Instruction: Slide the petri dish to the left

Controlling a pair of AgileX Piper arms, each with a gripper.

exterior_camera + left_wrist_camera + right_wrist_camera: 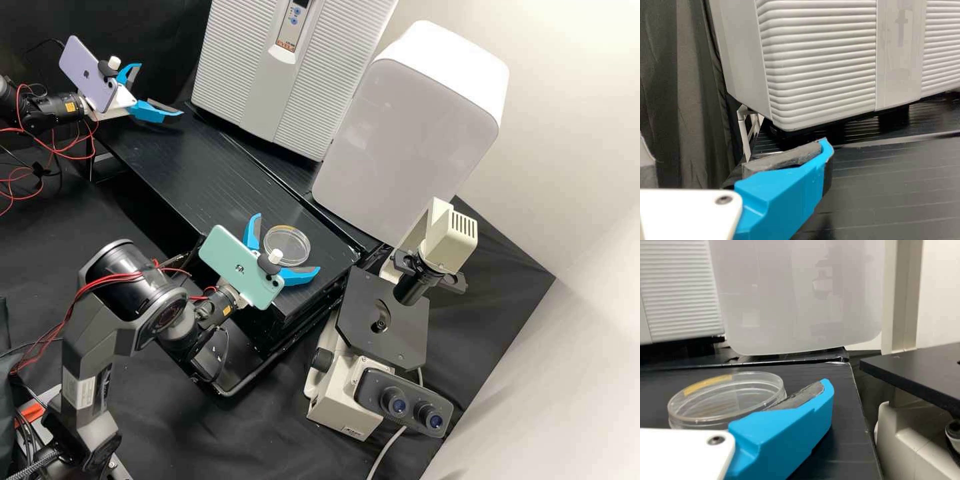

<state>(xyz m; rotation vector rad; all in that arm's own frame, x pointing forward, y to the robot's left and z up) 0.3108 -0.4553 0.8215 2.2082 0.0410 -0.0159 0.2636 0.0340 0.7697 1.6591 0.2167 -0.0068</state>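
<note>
A clear round petri dish [287, 245] with a lid lies flat near the right end of the black ribbed platform [200, 173]. My right gripper [288, 243] is open and straddles it, one blue finger on each side. In the right wrist view the dish [725, 397] sits just beside the padded inner face of one of its fingers [790, 432]; whether they touch I cannot tell. My left gripper [159, 90] stands open and empty over the far left end of the platform, and one of its fingers [790, 185] points at the ribbed white unit.
A ribbed white appliance [293, 60] and a smooth white box [413, 127] stand behind the platform. A microscope [387, 333] sits just past the platform's right end. Bare platform stretches left of the dish. Black cloth [267, 433] covers the bench.
</note>
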